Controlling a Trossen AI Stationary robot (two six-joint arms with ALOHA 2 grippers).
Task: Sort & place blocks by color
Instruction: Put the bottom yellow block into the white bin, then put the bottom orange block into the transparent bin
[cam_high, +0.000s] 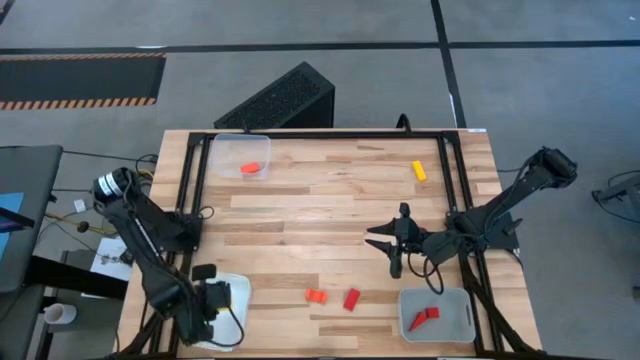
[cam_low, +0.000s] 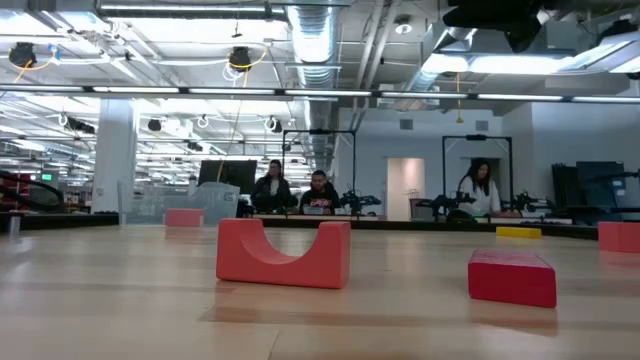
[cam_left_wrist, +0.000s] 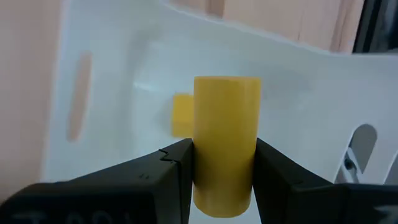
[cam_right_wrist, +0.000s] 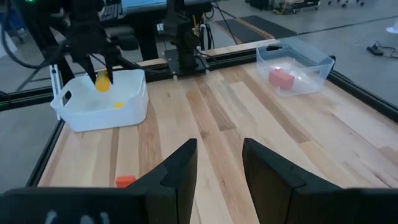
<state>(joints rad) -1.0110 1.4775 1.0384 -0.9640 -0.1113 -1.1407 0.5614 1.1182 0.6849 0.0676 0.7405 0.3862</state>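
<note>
My left gripper (cam_high: 212, 298) hangs over the white tray (cam_high: 240, 290) at the table's near left corner, shut on a yellow round-topped block (cam_left_wrist: 225, 137). The right wrist view shows this block too (cam_right_wrist: 102, 82). Another yellow block (cam_left_wrist: 181, 115) lies on the tray's floor. My right gripper (cam_high: 385, 245) is open and empty over the table's right middle, pointing toward the left edge. On the table lie an orange block (cam_high: 316, 296), a red block (cam_high: 351, 299) and a yellow block (cam_high: 419, 170). My left gripper pinches the yellow block between its two fingers, one on each of two opposite sides (cam_left_wrist: 198, 168) near the end closest to the wrist. The fingers come from above, pointing down. The block is lifted clear above the tray's floor, standing out past the fingertips.
A clear tray (cam_high: 225, 150) at the far left holds an orange-red block (cam_high: 250, 168). A grey-white tray (cam_high: 450, 335) at the near right holds red blocks (cam_high: 425, 318). A black box (cam_high: 280, 100) stands beyond the far edge. People sit at desks in the room behind.
</note>
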